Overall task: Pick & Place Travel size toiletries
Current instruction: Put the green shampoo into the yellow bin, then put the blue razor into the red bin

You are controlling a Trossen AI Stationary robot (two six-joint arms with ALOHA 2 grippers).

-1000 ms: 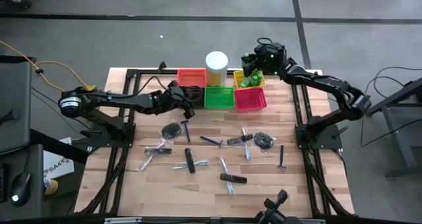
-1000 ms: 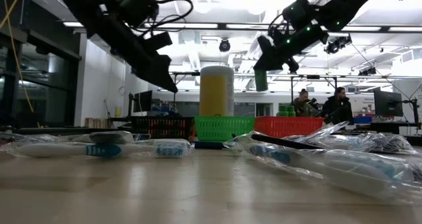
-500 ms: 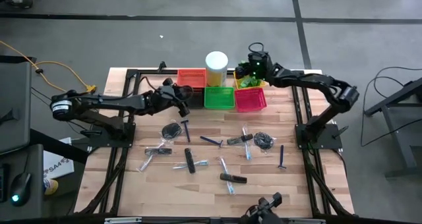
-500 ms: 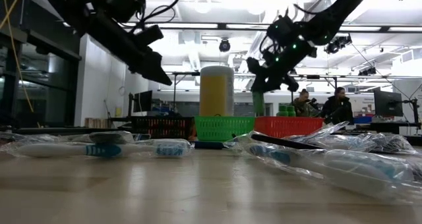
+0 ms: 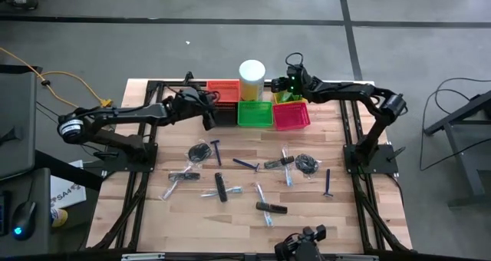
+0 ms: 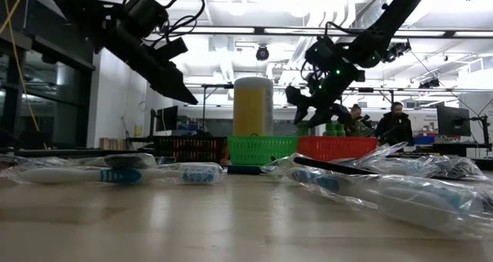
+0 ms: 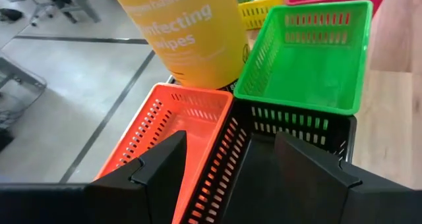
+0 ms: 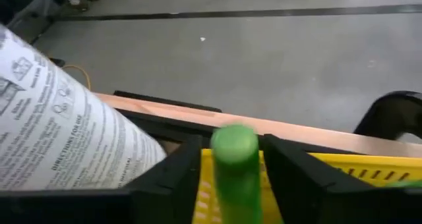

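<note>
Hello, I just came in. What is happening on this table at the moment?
Two robot arms are sorting small toiletries into coloured baskets at the far edge of the table. The right gripper is over the yellow basket with a green tube between its fingers. The left gripper is open and empty, above the orange basket and the black basket. Wrapped toothbrushes, razors and other small items lie loose on the table, not yet sorted.

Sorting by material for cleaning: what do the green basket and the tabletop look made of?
The small green mesh basket looks like moulded plastic: glossy, uniformly coloured, with slotted walls. The light striped tabletop looks like wood: jointed planks with visible grain and a low sheen, possibly sealed.
</note>
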